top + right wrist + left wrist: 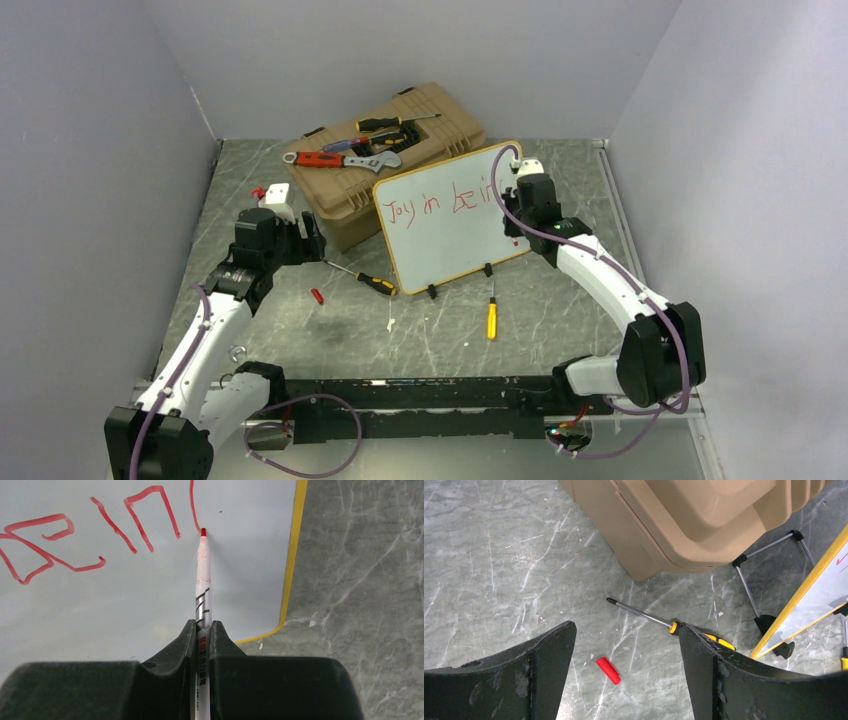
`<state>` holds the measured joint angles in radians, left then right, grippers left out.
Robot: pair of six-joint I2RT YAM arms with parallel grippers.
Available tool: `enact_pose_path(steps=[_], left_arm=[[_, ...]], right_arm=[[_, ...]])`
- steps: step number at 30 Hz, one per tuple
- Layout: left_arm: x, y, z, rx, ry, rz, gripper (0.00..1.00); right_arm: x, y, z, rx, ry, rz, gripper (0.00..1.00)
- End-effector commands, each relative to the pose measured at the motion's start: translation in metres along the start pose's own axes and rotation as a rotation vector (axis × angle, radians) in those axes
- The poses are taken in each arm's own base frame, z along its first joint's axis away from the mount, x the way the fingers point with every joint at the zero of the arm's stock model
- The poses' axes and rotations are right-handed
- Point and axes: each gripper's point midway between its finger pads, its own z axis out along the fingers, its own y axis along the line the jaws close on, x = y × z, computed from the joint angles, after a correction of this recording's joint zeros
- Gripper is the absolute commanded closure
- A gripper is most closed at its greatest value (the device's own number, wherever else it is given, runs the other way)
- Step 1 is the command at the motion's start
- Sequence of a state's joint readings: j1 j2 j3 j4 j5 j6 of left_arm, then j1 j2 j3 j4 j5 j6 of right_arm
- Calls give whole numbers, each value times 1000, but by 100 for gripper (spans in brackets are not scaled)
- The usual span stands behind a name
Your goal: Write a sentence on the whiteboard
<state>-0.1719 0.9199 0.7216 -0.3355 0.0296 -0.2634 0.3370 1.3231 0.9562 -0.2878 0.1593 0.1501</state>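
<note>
— Red sentence (437,203) on the whiteboard (450,245) reads "Joy in bein". Where does the board stand?
— It stands tilted on the tabletop (300,330), just beside the tan toolbox (420,130).
— And the jaws?
— The right gripper (202,627) has its jaws clenched on the red marker (202,575), whose tip touches the board. The left gripper (627,626) has its jaws released, above a screwdriver (644,615) and a red cap (608,670).
</note>
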Motion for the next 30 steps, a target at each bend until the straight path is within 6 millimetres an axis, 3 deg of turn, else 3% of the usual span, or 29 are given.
enact_pose_path(steps=[1, 8, 14, 19, 30], left_arm=[[-9, -6, 0, 29, -40, 17, 19], [-10, -5, -1, 24, -46, 18, 19], [-11, -4, -2, 21, -47, 19, 19], [-11, -4, -2, 21, -48, 17, 19], [-10, -5, -1, 26, -45, 17, 19]], right_arm=[[-29, -8, -4, 50, -79, 13, 100], [-55, -8, 0, 63, -118, -10, 100], [-59, -6, 3, 57, -114, -21, 100], [-44, -7, 4, 60, -83, -7, 100], [9, -9, 0, 56, 21, 46, 100]])
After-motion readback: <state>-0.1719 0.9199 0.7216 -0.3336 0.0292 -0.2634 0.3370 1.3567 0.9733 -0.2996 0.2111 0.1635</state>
